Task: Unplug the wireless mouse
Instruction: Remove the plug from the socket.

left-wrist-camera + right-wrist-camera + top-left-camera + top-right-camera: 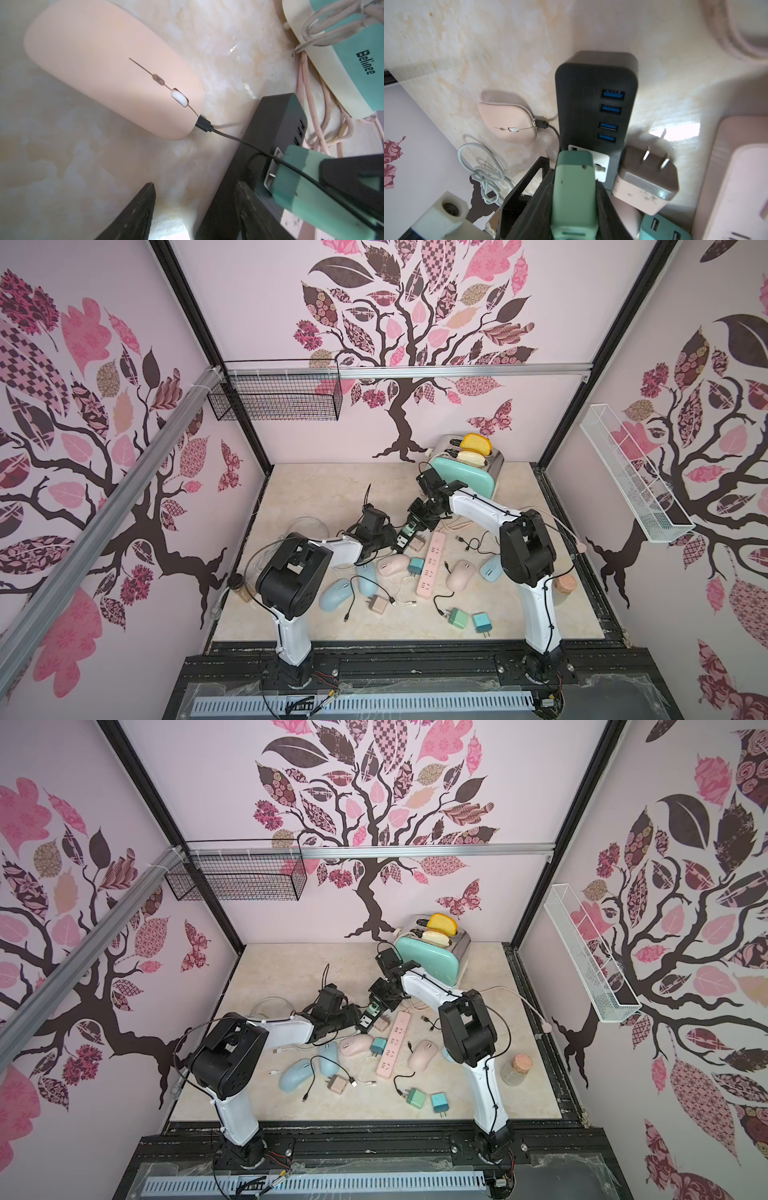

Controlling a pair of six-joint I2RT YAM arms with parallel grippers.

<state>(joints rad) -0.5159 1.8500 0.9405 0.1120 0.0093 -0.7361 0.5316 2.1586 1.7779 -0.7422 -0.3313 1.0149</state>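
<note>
Pink-and-brown tree wallpaper covers all three walls (415,323), and the floor of the cell is a cream marble-look tabletop (316,489), pretty cluttered. Two arms here: the left gripper (195,185) has its jaws spread over bare table with nothing between them, one finger just beside the black hub (583,93). The right gripper (574,176) is pinching a green adapter (299,180) at the hub's white socket. One mint toaster (461,477) sits at 1 o'clock by the back wall, and one pink power strip (432,568) lies at 4 o'clock of the hub. The wireless mouse (108,68), a pink one, lies flat on the table on the hub's 9 o'clock side, tucked under the left wrist, so the top views hide it. Its long axis runs toward the hub, nose at roughly 3 o'clock. In a top view I count two more pink mice (392,564), three blue mice (336,593) and five loose adapters (457,618). One thin black cable (228,137) is plugged into the mouse's nose and runs across the green adapter.
</note>
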